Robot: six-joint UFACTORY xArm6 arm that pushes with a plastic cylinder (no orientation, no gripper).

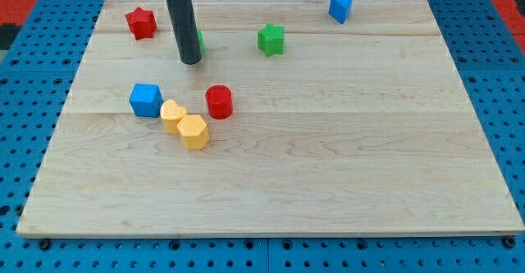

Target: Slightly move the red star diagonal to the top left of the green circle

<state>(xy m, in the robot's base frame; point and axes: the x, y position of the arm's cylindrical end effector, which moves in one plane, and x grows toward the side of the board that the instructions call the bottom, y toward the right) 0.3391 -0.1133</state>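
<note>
The red star (141, 23) lies near the board's top left corner. The green circle (199, 40) is almost wholly hidden behind my rod; only a thin green edge shows to the rod's right. My tip (190, 60) rests on the board just in front of the green circle, to the right of and below the red star, with a clear gap to the star.
A green star (271, 39) lies right of my rod. A blue block (340, 7) sits at the top right. A blue cube (146, 100), a red cylinder (219, 102), a yellow heart (171, 115) and a yellow hexagon (194, 131) cluster at the left centre of the wooden board (344, 166).
</note>
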